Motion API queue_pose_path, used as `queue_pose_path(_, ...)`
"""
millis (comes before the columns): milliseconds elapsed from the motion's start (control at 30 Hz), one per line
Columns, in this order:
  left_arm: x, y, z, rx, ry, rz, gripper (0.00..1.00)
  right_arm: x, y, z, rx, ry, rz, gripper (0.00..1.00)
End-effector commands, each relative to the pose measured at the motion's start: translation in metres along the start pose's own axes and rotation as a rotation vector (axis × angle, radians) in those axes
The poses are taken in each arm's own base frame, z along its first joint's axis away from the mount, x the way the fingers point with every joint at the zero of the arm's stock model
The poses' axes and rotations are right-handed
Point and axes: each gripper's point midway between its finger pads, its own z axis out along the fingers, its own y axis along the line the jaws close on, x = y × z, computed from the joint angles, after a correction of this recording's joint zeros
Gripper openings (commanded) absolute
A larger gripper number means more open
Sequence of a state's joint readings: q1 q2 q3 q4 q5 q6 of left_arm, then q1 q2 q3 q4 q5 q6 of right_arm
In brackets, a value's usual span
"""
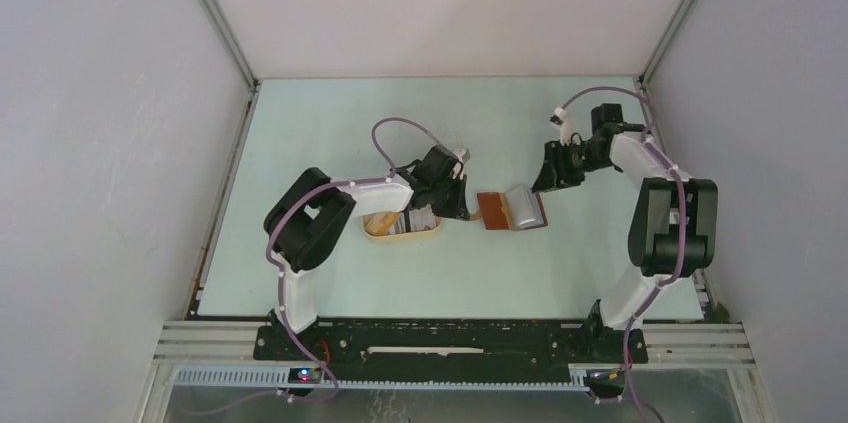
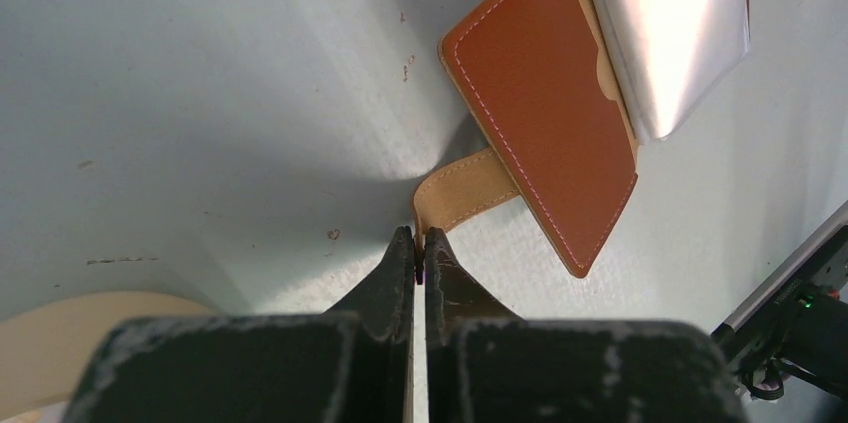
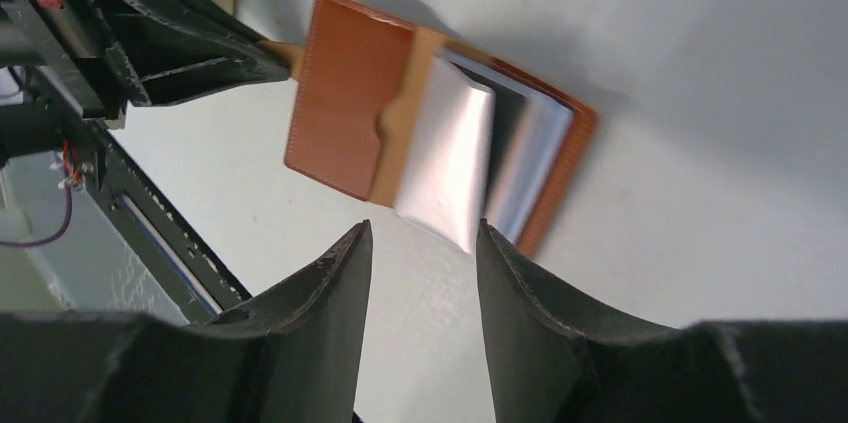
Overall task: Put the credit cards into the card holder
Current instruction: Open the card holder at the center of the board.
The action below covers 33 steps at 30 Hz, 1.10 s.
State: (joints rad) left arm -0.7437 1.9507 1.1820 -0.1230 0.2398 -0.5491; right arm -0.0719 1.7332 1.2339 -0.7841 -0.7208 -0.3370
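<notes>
White arms (image 1: pixel 375 198), purple cables (image 1: pixel 376 138); left hand (image 2: pixel 420 243), right hand (image 3: pixel 422 235) scuffed black.

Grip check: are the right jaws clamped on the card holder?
No: the right gripper holds its jaws apart, and the card holder is not pinched between them.

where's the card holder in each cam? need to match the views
Top external: the card holder lies open at the table's centre, between the two arms.
Left wrist: upper right, brown leather panel with a silvery pocket beyond it.
Right wrist: centre of frame, open, pale pockets fanned out.
Shared landmark: the left claw, shut on the holder's tan strap.
</notes>
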Motion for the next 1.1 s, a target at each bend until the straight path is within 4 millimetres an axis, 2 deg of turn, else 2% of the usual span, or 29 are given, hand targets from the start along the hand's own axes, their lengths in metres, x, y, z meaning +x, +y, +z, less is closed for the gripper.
queue_pose_path(0, 0.000, 0.001, -0.001, 0.001, 0.000, 0.010, 0.00, -0.002, 0.013, 0.024, -0.073, 0.005, -0.016, 0.52)
queue_pose_path(200, 0.002, 0.001, -0.002, 0.007, -0.006, 0.000, 0.00, 0.006, -0.006, 0.040, -0.002, 0.054, 0.010, 0.54)
queue_pose_path(400, 0.001, 0.000, -0.002, 0.013, -0.008, 0.000, 0.00, 0.017, -0.009, 0.052, 0.037, 0.117, -0.013, 0.56)
queue_pose_path(733, 0.001, -0.005, -0.002, 0.033, -0.009, 0.000, 0.00, 0.025, 0.021, 0.058, -0.118, 0.142, -0.009, 0.52)
queue_pose_path(1067, 0.000, -0.008, -0.003, 0.043, -0.017, -0.004, 0.00, 0.022, 0.073, 0.053, -0.384, 0.121, 0.058, 0.52)
